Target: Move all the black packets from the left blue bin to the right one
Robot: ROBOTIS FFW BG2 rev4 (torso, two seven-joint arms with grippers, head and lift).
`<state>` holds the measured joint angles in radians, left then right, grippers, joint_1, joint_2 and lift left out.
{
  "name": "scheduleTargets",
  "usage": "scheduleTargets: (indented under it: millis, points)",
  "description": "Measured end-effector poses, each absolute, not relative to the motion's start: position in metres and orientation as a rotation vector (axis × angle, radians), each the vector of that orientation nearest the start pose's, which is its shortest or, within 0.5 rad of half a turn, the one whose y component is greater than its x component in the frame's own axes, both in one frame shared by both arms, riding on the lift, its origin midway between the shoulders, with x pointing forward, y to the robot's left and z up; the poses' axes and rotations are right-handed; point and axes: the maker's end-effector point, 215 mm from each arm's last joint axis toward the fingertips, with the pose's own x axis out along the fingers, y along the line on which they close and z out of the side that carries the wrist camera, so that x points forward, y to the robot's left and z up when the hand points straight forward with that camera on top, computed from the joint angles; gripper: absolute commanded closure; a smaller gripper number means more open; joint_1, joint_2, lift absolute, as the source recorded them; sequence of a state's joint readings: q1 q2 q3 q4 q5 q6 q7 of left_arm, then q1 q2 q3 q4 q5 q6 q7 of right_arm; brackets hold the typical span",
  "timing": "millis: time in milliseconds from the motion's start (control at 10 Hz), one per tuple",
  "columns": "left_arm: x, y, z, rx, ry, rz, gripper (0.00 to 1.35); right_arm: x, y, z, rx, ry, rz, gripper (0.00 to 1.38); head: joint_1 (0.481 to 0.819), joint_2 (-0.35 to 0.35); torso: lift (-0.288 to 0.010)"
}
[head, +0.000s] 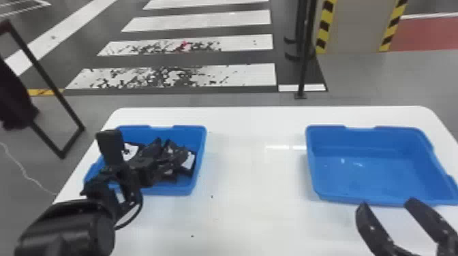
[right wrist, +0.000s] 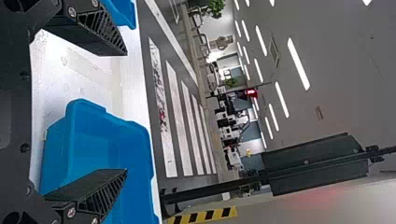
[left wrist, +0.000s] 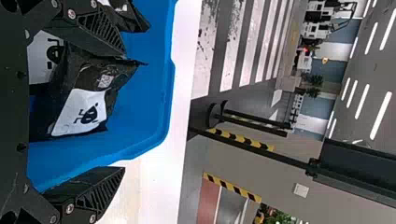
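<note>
In the head view my left gripper (head: 127,153) is over the near left part of the left blue bin (head: 172,189), which holds a heap of black packets (head: 175,153). The left wrist view has this gripper (left wrist: 124,112) open, fingers wide apart. Between and behind them lie black packets (left wrist: 109,80) with white labels, inside the blue bin (left wrist: 140,112). My right gripper (head: 386,203) is open at the near edge of the right blue bin (head: 371,170), whose floor is bare. In the right wrist view the right gripper (right wrist: 126,112) holds nothing, and the bin (right wrist: 100,144) is beyond it.
Both bins stand on a white table (head: 252,177), with a wide stretch of tabletop between them. Past its far edge a dark pole (head: 305,58) rises from the floor. A black frame (head: 46,75) stands off to the left.
</note>
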<state>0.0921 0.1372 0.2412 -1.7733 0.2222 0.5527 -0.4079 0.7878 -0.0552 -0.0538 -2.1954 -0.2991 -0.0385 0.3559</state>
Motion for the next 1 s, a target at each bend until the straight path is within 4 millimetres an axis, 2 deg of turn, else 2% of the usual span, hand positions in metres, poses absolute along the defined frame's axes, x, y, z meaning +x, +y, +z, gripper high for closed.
scheduleTargets:
  millis: [300,600,700,900,1000]
  points:
    - [0.538,0.3,-0.41,-0.194,0.366,-0.205,0.16,0.35,-0.185,-0.342,0.241,0.083,0.32,0.13,0.695,0.141,-0.14]
    - [0.546,0.324,-0.409,-0.168,0.382,-0.139,0.16,0.35,-0.185,-0.344,0.243,0.087,0.319,0.13,0.695,0.172,-0.14]
    - [0.552,0.327,-0.414,-0.172,0.399,-0.135,0.16,0.35,-0.185,-0.344,0.243,0.088,0.319,0.13,0.695,0.175,-0.14]
    - [0.561,0.318,-0.427,-0.188,0.441,-0.16,0.18,0.35,-0.185,-0.344,0.243,0.088,0.319,0.13,0.695,0.164,-0.14]
    - [0.567,0.31,-0.434,-0.198,0.458,-0.186,0.26,0.35,-0.185,-0.344,0.243,0.088,0.319,0.13,0.695,0.153,-0.14]
